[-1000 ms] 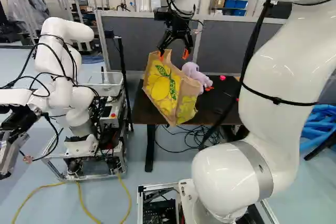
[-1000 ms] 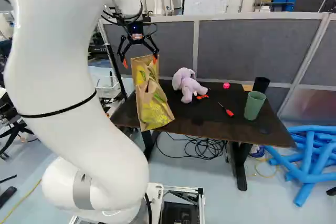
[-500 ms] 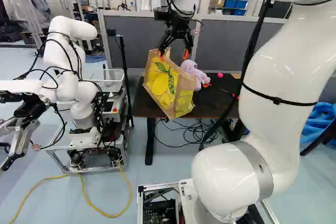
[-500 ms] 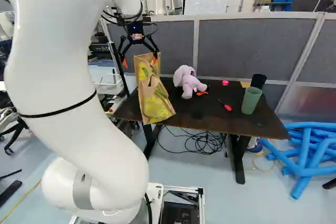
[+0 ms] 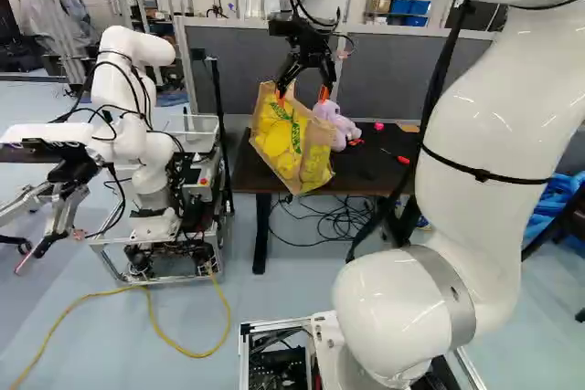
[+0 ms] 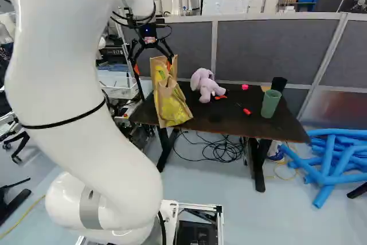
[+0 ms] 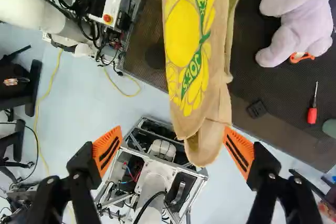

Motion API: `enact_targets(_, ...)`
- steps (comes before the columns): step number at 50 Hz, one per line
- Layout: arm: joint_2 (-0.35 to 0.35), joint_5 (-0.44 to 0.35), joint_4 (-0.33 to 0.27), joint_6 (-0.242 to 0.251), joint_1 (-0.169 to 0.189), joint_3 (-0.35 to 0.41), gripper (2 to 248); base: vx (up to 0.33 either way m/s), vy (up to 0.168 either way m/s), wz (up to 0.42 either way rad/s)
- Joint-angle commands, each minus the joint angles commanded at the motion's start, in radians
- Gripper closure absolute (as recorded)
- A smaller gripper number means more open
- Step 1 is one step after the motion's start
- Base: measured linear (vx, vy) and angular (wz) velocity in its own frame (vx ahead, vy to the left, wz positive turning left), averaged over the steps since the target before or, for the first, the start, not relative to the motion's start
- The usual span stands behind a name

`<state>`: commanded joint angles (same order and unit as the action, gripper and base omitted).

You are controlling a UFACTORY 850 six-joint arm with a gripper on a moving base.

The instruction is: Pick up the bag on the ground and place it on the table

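Dark brown desk (image 6: 229, 121) has a lilac plush animal (image 6: 206, 87), small orange thing (image 6: 220, 97) right by it, pink lump (image 6: 245, 87) near the far edge, red-handled screwdriver (image 6: 246, 111), plus a green cup (image 6: 270, 104) and black cylinder (image 6: 278, 84) toward the right end.

The gripper (image 5: 303, 96) has its two fingers spread wide. The paper bag (image 7: 220, 51), printed with a big yellow lemon and green lettering, stretches out ahead from between them. Its edge is clear of the orange pad (image 7: 239, 153) on the stuffed toy's side; the other pad stands apart from it. Past the bag, the lilac toy (image 7: 302, 19) lies on the dark table (image 7: 273, 98), with a red screwdriver (image 7: 312, 111) near it (the rim of something green (image 7: 329, 128) just peeks in). Across the bag stands another robot (image 7: 31, 8), near a yellow cable (image 7: 51, 80) on the floor.
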<state>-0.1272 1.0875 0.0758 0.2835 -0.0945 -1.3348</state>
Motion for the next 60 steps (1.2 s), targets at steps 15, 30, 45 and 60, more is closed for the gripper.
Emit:
enact_targets(15, 0.0, 0.0, 0.0, 0.0, 0.0, 0.0, 3, -0.135, -0.006, 0.006)
enact_targets(30, 0.0, 0.0, 0.0, 0.0, 0.0, 0.0, 3, -0.136, -0.003, 0.007)
enact_targets(45, 0.0, 0.0, 0.0, 0.0, 0.0, 0.0, 3, -0.135, -0.002, 0.008)
enact_targets(60, 0.0, 0.0, 0.0, 0.0, 0.0, 0.0, 3, -0.083, -0.002, 0.004)
